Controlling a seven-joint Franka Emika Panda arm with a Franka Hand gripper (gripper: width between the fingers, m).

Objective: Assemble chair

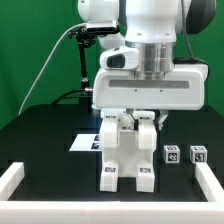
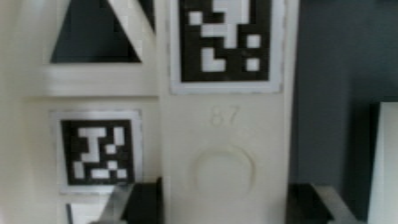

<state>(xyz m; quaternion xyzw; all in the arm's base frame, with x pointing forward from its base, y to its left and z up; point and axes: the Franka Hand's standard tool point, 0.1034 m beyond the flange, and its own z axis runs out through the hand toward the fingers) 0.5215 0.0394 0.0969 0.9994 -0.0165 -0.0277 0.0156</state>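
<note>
Chair of chunky white plastic pieces with black-and-white square tags, lying on black table, centre front. Two-finger gripper lowered over its top, dark fingers flanking one white post; clamped on it. Two small tagged white blocks at exterior view's right.

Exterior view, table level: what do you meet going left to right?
left border rail → marker board → chair assembly → nearer tagged block → farther tagged block → right border rail
</note>
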